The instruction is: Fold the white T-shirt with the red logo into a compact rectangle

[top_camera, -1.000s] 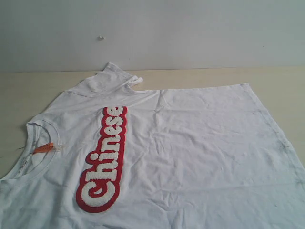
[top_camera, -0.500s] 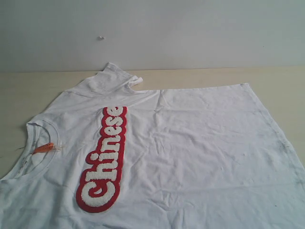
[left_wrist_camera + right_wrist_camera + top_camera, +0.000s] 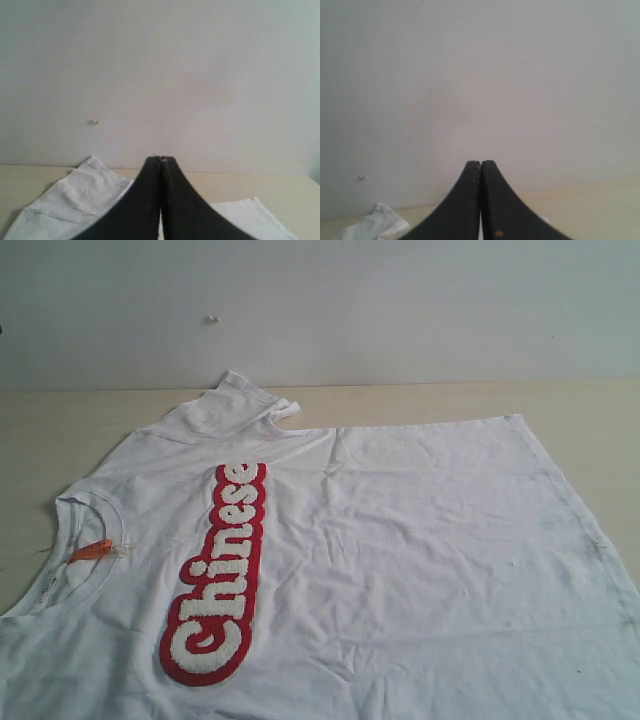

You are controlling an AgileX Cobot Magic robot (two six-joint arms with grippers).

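The white T-shirt (image 3: 400, 570) lies flat on the bench (image 3: 590, 410), unmoved since before. The left end effector (image 3: 160, 160) and right end effector (image 3: 480, 163) are pressed together and empty, so folding seems not yet begun.

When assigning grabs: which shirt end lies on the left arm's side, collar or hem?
The collar, with its orange neck tag; the hem lies at the exterior view's right.

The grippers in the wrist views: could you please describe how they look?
The left gripper and right gripper each have two matte-black fingers, broad at the base and curving to narrow tips. No cables or lettering show.
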